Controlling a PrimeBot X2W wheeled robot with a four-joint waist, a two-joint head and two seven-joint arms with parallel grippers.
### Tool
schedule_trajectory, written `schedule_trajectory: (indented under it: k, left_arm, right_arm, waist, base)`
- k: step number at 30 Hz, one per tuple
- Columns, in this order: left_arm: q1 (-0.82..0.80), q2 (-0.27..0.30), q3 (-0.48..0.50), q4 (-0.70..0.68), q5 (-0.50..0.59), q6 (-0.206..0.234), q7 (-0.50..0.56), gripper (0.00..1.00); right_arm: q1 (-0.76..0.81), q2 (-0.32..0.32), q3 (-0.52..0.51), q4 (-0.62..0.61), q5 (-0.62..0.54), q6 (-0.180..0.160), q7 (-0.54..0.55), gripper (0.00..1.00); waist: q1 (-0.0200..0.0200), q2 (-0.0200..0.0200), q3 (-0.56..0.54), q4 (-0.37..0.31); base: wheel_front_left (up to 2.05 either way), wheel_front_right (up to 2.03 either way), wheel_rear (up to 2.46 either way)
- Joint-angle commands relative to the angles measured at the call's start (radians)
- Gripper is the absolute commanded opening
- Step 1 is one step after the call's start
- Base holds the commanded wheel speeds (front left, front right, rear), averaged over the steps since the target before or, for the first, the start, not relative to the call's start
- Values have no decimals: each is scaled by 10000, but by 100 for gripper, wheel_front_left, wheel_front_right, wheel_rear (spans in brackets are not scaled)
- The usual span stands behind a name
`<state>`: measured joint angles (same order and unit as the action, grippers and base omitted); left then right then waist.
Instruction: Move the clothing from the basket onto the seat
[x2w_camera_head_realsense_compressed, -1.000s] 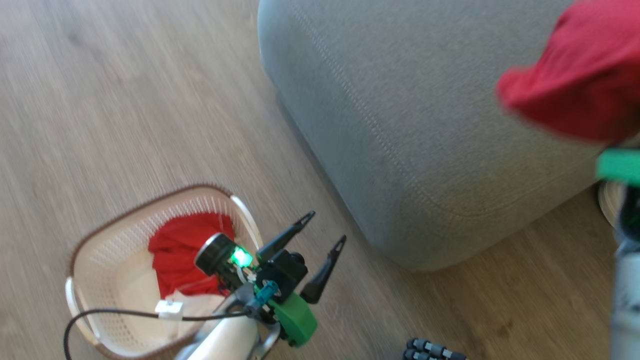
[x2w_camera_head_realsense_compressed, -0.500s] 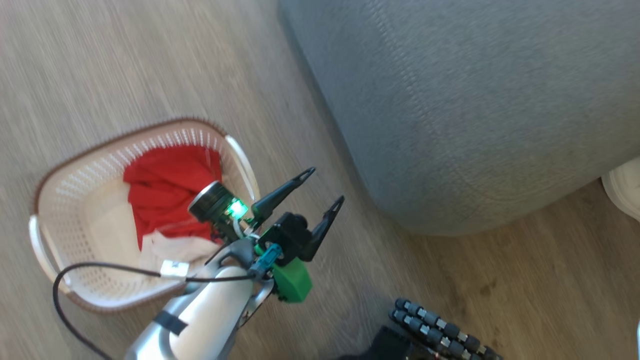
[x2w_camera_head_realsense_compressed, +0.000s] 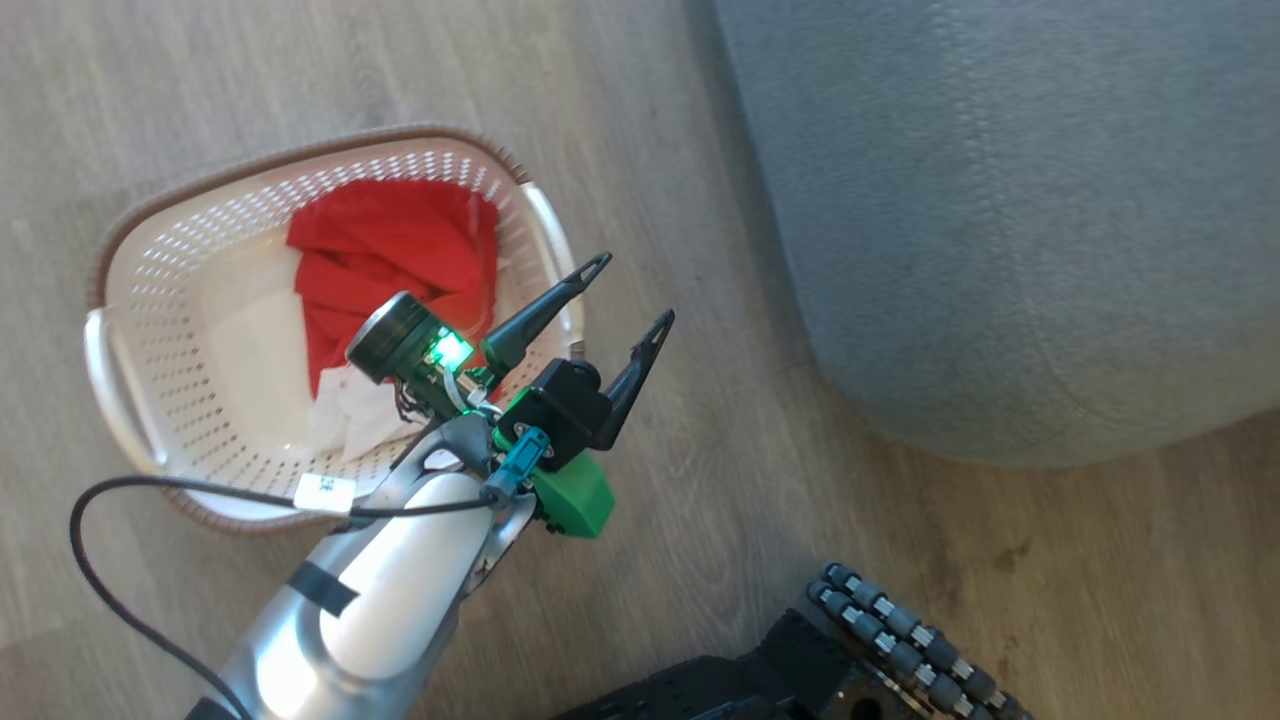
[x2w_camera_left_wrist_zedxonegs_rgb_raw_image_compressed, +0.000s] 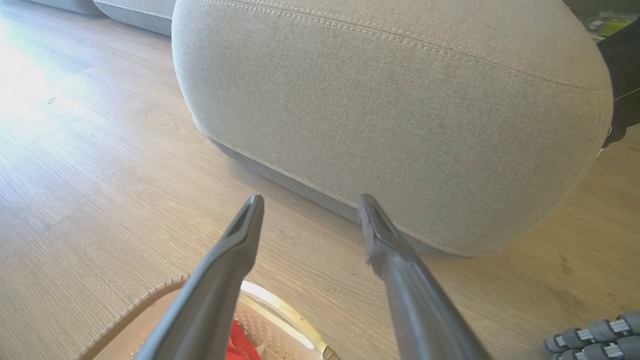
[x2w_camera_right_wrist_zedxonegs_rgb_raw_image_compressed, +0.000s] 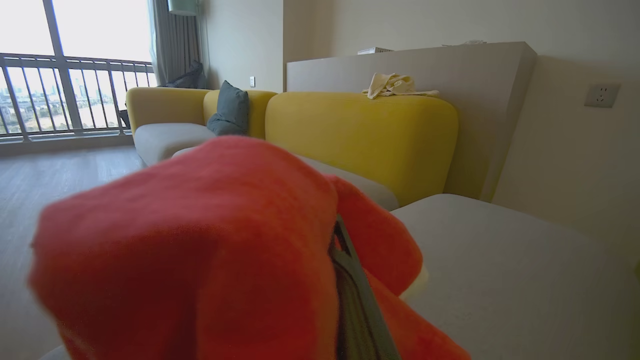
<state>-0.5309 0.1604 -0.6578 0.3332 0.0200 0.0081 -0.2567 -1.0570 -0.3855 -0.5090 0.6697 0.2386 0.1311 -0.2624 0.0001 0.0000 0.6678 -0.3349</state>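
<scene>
On the wood floor stands the cream basket (x2w_camera_head_realsense_compressed: 150, 300), holding red clothing (x2w_camera_head_realsense_compressed: 400, 250) with a white part at its near end. My left gripper (x2w_camera_head_realsense_compressed: 632, 296) hovers open and empty over the basket's right rim, fingers pointing toward the grey seat (x2w_camera_head_realsense_compressed: 1000, 200). In the left wrist view the left gripper (x2w_camera_left_wrist_zedxonegs_rgb_raw_image_compressed: 307, 202) spreads its fingers before the seat (x2w_camera_left_wrist_zedxonegs_rgb_raw_image_compressed: 400, 100), with the basket rim (x2w_camera_left_wrist_zedxonegs_rgb_raw_image_compressed: 145, 300) below. In the right wrist view my right gripper (x2w_camera_right_wrist_zedxonegs_rgb_raw_image_compressed: 340, 240) is shut on a red garment (x2w_camera_right_wrist_zedxonegs_rgb_raw_image_compressed: 200, 240) that drapes over it, above the seat cushion (x2w_camera_right_wrist_zedxonegs_rgb_raw_image_compressed: 525, 280).
Dark rollers of my base (x2w_camera_head_realsense_compressed: 900, 640) show at the bottom right. Bare wood floor (x2w_camera_head_realsense_compressed: 250, 60) lies around the basket. A yellow sofa back (x2w_camera_right_wrist_zedxonegs_rgb_raw_image_compressed: 360, 135), a wall with a socket (x2w_camera_right_wrist_zedxonegs_rgb_raw_image_compressed: 602, 95) and a window railing (x2w_camera_right_wrist_zedxonegs_rgb_raw_image_compressed: 75, 95) lie beyond the seat.
The head camera has swung, shifting basket and seat in the picture; the held red garment and right arm have left its view. My left gripper stays open beside the basket.
</scene>
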Motion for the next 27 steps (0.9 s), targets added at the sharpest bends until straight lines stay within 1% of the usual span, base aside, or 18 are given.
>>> schedule_trajectory:
  k: [1,4,7,8,12,15,20,22,25,26,27]
  left_arm:
    - [-102,-66,82,-355,-58,147,-51,100]
    - [-146,-100,15,-419,-84,242,-51,100]
    - [-188,-124,-25,-482,-133,310,-51,100]
    - [-188,-124,-25,-482,-133,310,-51,100]
    - [-191,-226,71,-570,-319,400,-51,100]
    - [-213,-225,76,-606,-308,402,-51,100]
    - [-236,-303,104,-590,-358,448,-51,100]
    - [-221,-354,131,-582,-398,443,-51,100]
    - [-233,-435,91,-576,-388,407,-51,100]
    - [-240,-459,95,-587,-394,400,-51,100]
    - [-252,-477,104,-596,-399,393,-51,100]
  right_arm:
    - [-374,-543,-282,333,-69,-4,6,0]
    - [-618,-691,-390,1291,-221,-4,6,0]
    - [-787,-832,-279,1995,-474,-4,6,0]
    - [-787,-832,-279,1995,-474,-4,6,0]
    - [-991,-894,-91,2823,-676,-4,6,0]
    - [-1161,-897,29,3102,-762,-4,6,0]
    - [-1271,-756,516,3398,-778,-4,6,0]
    - [-1189,-680,965,3684,-888,-4,6,0]
    - [-1179,-704,1281,4193,-808,-4,6,0]
    - [-1177,-795,1423,4233,-893,-4,6,16]
    - [-1151,-908,1493,4173,-1017,-4,6,100]
  waist:
    - [-1,0,142,287]
    - [-1,0,249,477]
    - [-1,0,328,643]
    - [-1,0,328,643]
    - [-1,0,411,813]
    - [-1,0,487,889]
    - [-1,0,595,985]
    - [-1,0,591,1013]
    - [-1,0,559,1059]
    - [-1,0,552,1073]
    - [-1,0,552,1086]
  base:
    - [0,0,0]
    - [0,0,0]
    - [0,0,0]
    - [0,0,0]
    - [0,0,0]
    - [0,0,0]
    - [0,0,0]
    - [0,0,0]
    - [0,0,0]
    - [0,0,0]
    - [0,0,0]
